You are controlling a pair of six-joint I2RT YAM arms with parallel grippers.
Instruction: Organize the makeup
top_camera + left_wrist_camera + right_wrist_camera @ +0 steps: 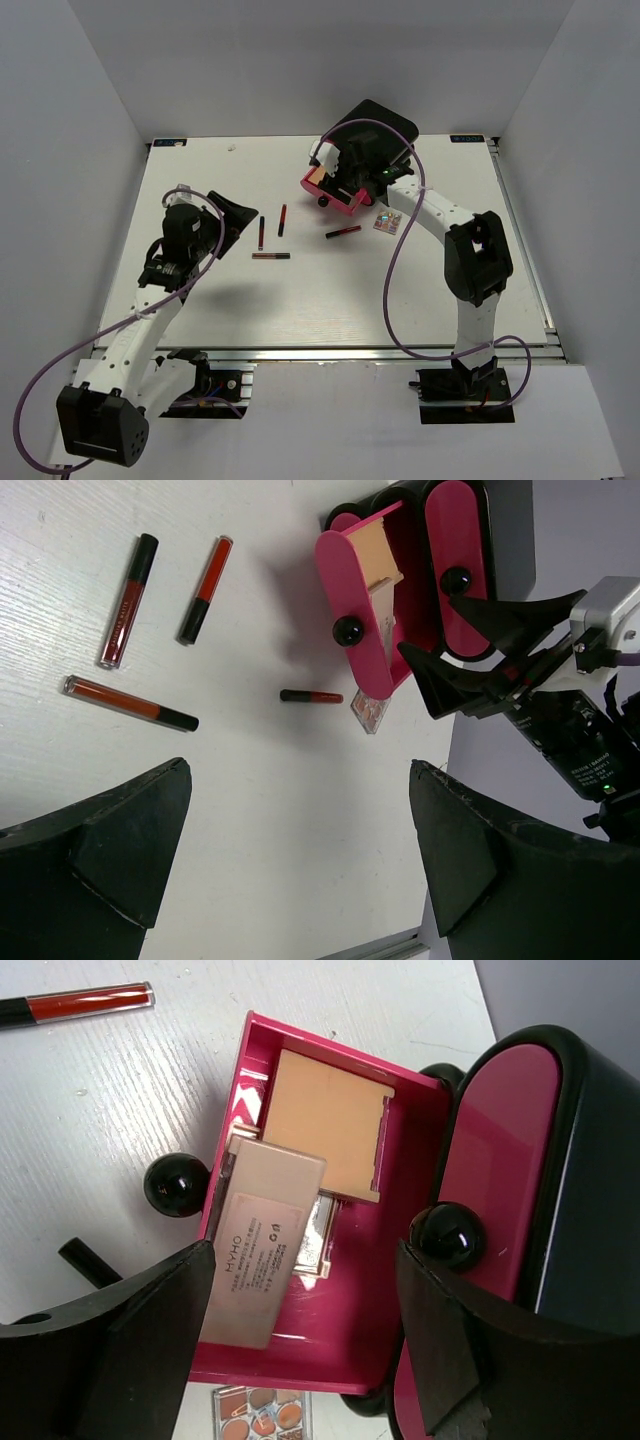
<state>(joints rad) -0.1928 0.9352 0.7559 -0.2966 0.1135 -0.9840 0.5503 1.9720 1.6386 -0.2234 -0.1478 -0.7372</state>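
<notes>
Three dark-and-red sticks (262, 232) (282, 220) (271, 256) lie left of centre on the table, and a fourth stick (343, 231) lies nearer the box. They also show in the left wrist view (128, 600) (205, 590) (130, 702) (311, 696). A small clear palette (387, 222) lies on the table by the open pink drawer (330, 1345). In the drawer are an orange-beige square palette (325, 1120) and a beige palette (265, 1255) leaning over its left wall. My right gripper (305, 1290) hangs open and empty over the drawer. My left gripper (300, 810) is open and empty, near the sticks.
The black box (375, 125) stands at the back centre with two pink drawers (495, 1150) closed. The open drawer's black knob (177, 1185) points toward the sticks. White walls close in the table on the left, right and back.
</notes>
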